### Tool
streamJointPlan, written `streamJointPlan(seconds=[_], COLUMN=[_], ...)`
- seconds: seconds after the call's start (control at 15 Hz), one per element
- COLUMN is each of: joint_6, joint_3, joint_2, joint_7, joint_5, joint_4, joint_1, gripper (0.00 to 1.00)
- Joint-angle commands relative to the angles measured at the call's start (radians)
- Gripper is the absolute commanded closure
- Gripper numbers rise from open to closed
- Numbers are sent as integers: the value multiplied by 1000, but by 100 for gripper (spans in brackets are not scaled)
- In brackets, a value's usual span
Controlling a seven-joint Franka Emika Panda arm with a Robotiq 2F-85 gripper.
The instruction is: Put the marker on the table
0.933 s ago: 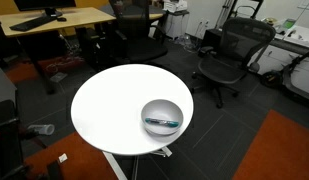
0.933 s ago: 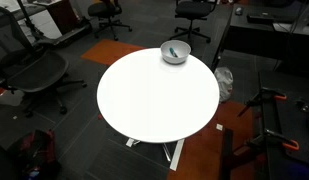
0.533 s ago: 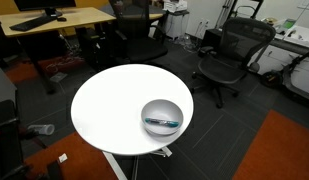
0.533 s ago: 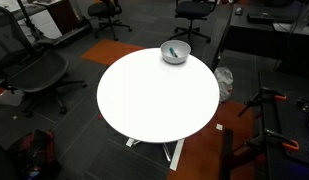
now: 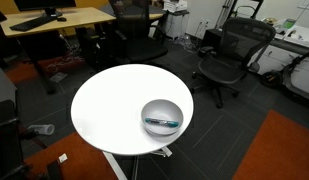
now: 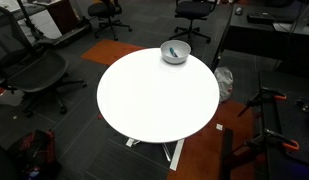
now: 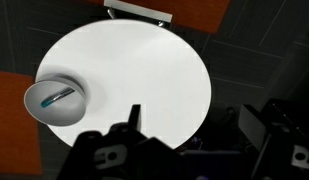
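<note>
Marker (image 5: 162,123): lies inside the bowl (image 5: 152,108), hemmed by its wall
Bowl: at the edge of the round white surface (image 5: 109,105)
Gripper (image 7: 184,140): above the surface, well apart from the bowl; released
Around: office chair (image 5: 226,50), wooden desk (image 5: 54,18)

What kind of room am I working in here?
Probably an office or lab: mesh office chairs stand around the round white table, with a wooden desk behind it.

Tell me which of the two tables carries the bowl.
The round white table: the bowl with the marker sits near its edge. The rectangular wooden desk has none.
</note>
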Motion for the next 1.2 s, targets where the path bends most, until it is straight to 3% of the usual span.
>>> streamJointPlan(seconds=[0.0,0.53,0.8,1.13], joint_6=[37,251,348,372], joint_3=[-24,-41,-22,-22], joint_2=[131,420,562,743], joint_7=[3,57,167,280], joint_5=[-10,-9,-9,3], joint_4=[104,256,317,432], joint_1=[-30,-102,-137,-163], gripper=[0,0,0,0])
